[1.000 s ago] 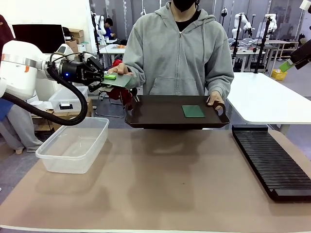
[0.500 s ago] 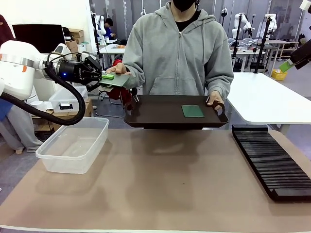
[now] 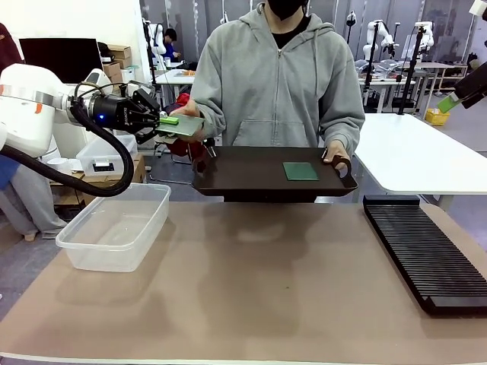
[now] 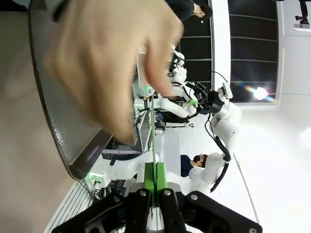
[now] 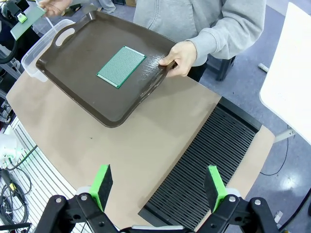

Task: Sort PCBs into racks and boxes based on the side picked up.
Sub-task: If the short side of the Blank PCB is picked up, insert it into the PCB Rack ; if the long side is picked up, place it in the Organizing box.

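While a board sits in the left jaws: the step in hand is carrying one PCB off from the person's side; the sorting drop is not yet done.
Right gripper (image 5: 159,187): bottom of its wrist view, fingers spread wide, nothing between them, high over the table.
Table (image 3: 251,304): brown mat across the lower front view.
Box (image 3: 103,257): clear tub, lower left of the front view; no board visible in it.
Rack (image 3: 426,258): black and slotted, lower right; no board visible in the slots.
Tray (image 3: 243,179): dark, held level by the person at frame centre, at the table's far side.
Second PCB (image 3: 301,171): flat on the tray, right of centre, untouched.
Left gripper (image 3: 169,122): upper left of the front view, clamped tight on the held PCB's near edge; its wrist view shows the green pads pressed to either face.
Held PCB (image 3: 185,125): roughly level, in the air left of the tray, above and beyond the box.
Person's hand (image 3: 186,109): at the board's far edge; touching or just clear, cannot tell.
Next move (judgement): confirm the hand is clear, then go to the container matching the gripped side, which is not readable here. The box is closer: lower over it and open. The rack needs a reach across the table and the board turned on edge.
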You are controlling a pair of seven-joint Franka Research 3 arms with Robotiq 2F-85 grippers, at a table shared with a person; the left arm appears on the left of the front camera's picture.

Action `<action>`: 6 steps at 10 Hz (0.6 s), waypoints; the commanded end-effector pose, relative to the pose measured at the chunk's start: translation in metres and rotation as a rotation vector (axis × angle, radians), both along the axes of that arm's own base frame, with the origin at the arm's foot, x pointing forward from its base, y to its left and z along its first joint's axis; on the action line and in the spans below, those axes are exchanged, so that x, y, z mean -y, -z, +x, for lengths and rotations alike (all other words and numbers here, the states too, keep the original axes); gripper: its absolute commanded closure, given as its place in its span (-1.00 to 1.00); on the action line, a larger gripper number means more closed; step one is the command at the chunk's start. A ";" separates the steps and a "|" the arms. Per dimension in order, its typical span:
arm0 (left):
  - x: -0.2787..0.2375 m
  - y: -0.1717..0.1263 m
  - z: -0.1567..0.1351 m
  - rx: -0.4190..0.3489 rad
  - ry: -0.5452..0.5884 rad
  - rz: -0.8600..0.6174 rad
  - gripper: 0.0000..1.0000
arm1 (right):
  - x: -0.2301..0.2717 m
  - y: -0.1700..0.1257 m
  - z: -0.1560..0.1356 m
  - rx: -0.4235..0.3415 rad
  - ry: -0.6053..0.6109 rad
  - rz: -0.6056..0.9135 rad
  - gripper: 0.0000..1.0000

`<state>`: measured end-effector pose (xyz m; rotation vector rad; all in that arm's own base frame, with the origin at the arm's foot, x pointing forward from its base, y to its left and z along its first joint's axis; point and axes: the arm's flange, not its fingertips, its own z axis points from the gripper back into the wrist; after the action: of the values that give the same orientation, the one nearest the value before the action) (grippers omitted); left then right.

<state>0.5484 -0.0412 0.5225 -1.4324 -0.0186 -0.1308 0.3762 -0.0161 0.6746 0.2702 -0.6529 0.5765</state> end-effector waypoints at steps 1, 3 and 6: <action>0.000 -0.001 -0.001 0.005 0.010 -0.005 1.00 | 0.000 0.001 0.000 -0.002 0.000 0.000 -1.00; 0.000 -0.001 -0.001 0.005 0.010 -0.005 1.00 | 0.000 0.001 0.000 -0.002 0.000 0.000 -1.00; 0.000 -0.001 -0.001 0.005 0.010 -0.005 1.00 | 0.000 0.001 0.000 -0.002 0.000 0.000 -1.00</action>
<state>0.5484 -0.0412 0.5225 -1.4324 -0.0186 -0.1308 0.3762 -0.0161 0.6746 0.2702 -0.6529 0.5765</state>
